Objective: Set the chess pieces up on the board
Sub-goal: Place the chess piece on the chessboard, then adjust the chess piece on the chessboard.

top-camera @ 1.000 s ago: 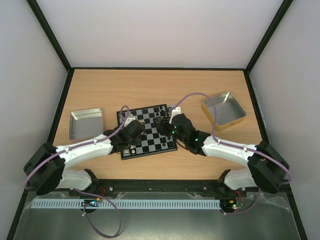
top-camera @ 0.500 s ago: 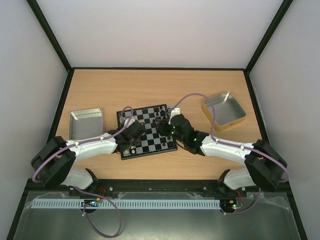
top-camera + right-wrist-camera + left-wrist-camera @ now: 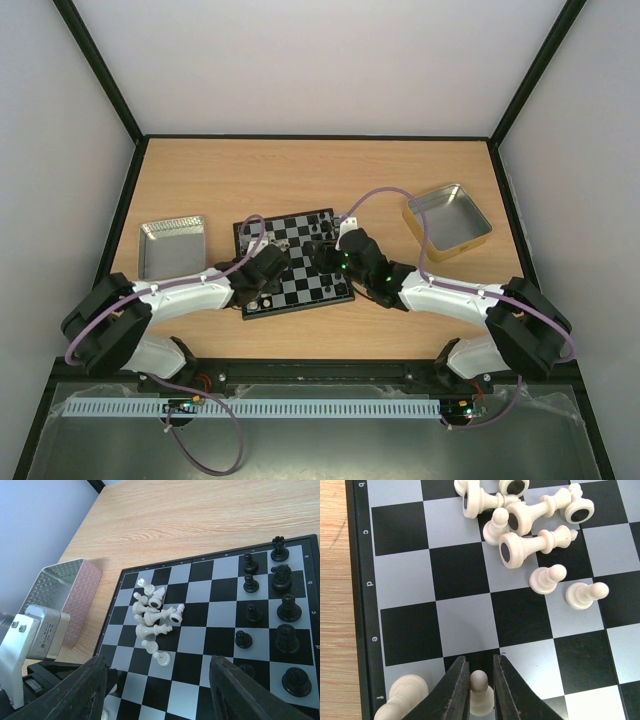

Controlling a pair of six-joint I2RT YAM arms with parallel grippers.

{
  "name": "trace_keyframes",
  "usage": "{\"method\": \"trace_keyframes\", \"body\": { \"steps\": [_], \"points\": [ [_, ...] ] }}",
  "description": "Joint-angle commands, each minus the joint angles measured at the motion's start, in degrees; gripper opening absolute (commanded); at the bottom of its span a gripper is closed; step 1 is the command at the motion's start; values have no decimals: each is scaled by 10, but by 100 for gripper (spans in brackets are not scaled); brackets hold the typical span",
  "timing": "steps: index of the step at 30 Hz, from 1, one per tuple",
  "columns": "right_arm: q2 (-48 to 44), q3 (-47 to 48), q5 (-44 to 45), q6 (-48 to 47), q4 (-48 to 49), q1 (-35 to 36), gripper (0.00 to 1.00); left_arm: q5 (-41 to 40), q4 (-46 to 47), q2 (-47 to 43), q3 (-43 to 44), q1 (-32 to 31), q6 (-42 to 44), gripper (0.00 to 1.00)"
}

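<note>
Left hand (image 3: pixel 480 662), low over board (image 3: pixel 460 570), pinches cream pawn (image 3: pixel 480 700); right hand (image 3: pixel 159 664) gapes wide.

The board (image 3: pixel 410 580) is smooth, faintly sheened; cream chess pieces (image 3: pixel 535 541) glossy, plastic-looking — table (image 3: pixel 330 175) matt wood grain, left tin (image 3: pixel 52 582) silver metal, diamond-embossed.

Top external: fixed high above and behind the arm bases, facing down and forward over the whole bench (image 3: pixel 320 180), with the board (image 3: pixel 318 288) small at centre. Left wrist: very near and almost straight down on the board's lettered edge, with the left gripper (image 3: pixel 480 667) and a cream-white pawn (image 3: pixel 480 692) at frame bottom. Right wrist: farther back, slanting across the board past the right gripper (image 3: pixel 160 680); both wrist views share the heap of cream-white chess pieces (image 3: pixel 525 547), and all three views share the board.
</note>
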Motion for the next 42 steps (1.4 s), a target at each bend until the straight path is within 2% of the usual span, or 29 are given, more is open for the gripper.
{"method": "trace_keyframes", "body": {
  "steps": [1,6,16,22,27,30,35,42],
  "points": [
    [1,12,-1,9,-10,-1,56,-4,-24,-25,0,2,3,16],
    [3,14,-10,12,-10,-1,56,-4,-32,-52,1,2,3,17],
    [4,17,-18,14,-17,-2,56,-2,-35,-49,3,3,-4,17],
    [19,26,-34,17,-26,-1,56,11,-37,-57,14,23,6,32],
    [31,26,-49,23,-20,-1,55,30,-35,-47,28,54,29,37],
    [35,27,-54,24,-18,-1,55,47,-28,-30,32,67,41,35],
    [36,26,-54,22,-19,-1,55,62,-18,-5,35,73,51,23],
    [39,26,-58,22,-18,-2,54,73,-11,13,35,75,55,21]
  ]
}}
